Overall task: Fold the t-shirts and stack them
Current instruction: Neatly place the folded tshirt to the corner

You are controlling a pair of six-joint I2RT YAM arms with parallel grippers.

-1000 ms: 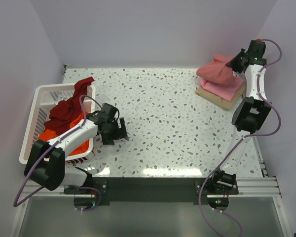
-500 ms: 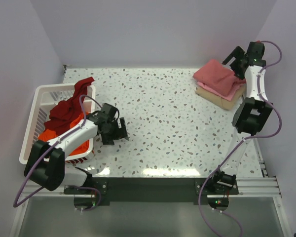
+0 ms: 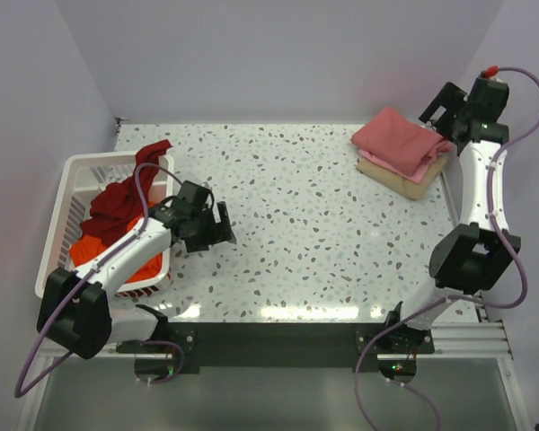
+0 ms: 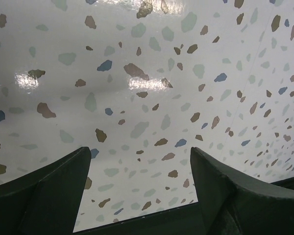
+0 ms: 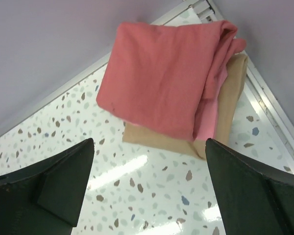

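Observation:
A folded dusty rose-red t-shirt [image 3: 397, 136] [image 5: 161, 78] lies on top of a stack at the table's back right corner. Under it are a bright pink t-shirt [image 3: 422, 166] [image 5: 208, 117] and a tan one [image 3: 391, 175] [image 5: 157, 137]. My right gripper [image 3: 440, 109] [image 5: 149, 142] hangs open above the stack's right edge, holding nothing. A dark maroon t-shirt [image 3: 117, 197] and an orange t-shirt [image 3: 94, 247] lie crumpled in the basket at the left. Just right of the basket my left gripper [image 3: 223, 224] [image 4: 139, 149] stands open over bare table.
The white slatted basket [image 3: 67, 175] stands at the table's left edge, with the maroon cloth draped over its back rim. Purple walls close in the back and both sides. A metal rail [image 5: 269, 98] runs along the table's right edge beside the stack.
My right gripper has opened and let go of the rose-red t-shirt, which now lies flat on the stack, and it has drawn back to the right. The left gripper has turned slightly.

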